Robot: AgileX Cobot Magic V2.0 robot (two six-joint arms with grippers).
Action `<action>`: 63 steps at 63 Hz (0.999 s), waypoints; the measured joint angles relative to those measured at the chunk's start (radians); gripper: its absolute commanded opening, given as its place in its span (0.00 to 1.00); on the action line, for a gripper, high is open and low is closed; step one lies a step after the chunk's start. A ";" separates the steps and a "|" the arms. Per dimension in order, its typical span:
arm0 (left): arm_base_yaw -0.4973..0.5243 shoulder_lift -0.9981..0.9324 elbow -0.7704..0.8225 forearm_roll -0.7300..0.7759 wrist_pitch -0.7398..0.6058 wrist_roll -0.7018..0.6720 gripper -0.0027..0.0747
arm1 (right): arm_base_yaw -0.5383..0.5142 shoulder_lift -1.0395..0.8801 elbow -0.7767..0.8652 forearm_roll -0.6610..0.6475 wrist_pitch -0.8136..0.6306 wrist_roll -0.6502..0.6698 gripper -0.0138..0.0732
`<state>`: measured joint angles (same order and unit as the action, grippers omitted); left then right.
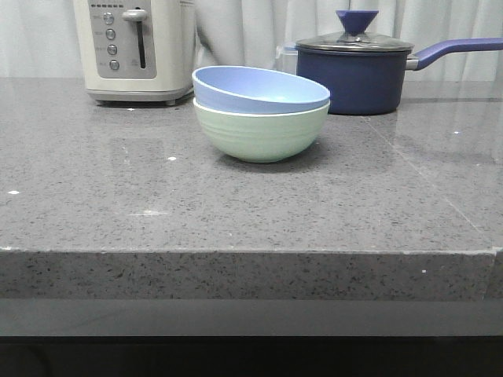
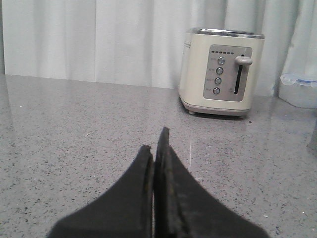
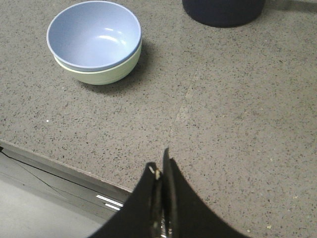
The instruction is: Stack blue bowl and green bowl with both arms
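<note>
The blue bowl (image 1: 259, 89) sits tilted inside the green bowl (image 1: 261, 133) on the grey counter, in the middle toward the back. The right wrist view shows the same stack, the blue bowl (image 3: 93, 34) nested in the green bowl (image 3: 106, 74). My right gripper (image 3: 160, 159) is shut and empty, above the counter's front edge, well apart from the bowls. My left gripper (image 2: 155, 140) is shut and empty, low over the bare counter, facing the toaster. Neither gripper shows in the front view.
A cream toaster (image 1: 134, 49) stands at the back left, also in the left wrist view (image 2: 221, 72). A dark navy lidded saucepan (image 1: 357, 71) stands at the back right, handle pointing right. The counter's front edge (image 3: 59, 166) runs near my right gripper.
</note>
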<state>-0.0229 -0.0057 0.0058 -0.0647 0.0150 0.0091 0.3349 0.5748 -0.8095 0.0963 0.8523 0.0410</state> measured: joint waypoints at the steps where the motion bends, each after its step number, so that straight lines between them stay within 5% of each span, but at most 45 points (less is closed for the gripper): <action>1: 0.000 0.000 0.000 0.000 0.000 0.000 0.01 | 0.000 0.000 0.000 0.000 0.000 0.000 0.09; 18: 0.000 0.000 0.000 0.000 0.000 0.000 0.01 | -0.067 -0.081 0.058 -0.001 -0.037 0.000 0.09; 38: 0.000 0.000 0.000 0.000 0.000 0.000 0.01 | -0.292 -0.416 0.492 -0.012 -0.476 -0.009 0.09; 63: 0.000 0.000 0.000 0.000 0.000 0.000 0.01 | -0.329 -0.584 0.835 -0.013 -0.829 -0.013 0.09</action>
<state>-0.0229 -0.0057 0.0058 -0.0647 0.0150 0.0091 0.0059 -0.0096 0.0260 0.0829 0.0237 0.0280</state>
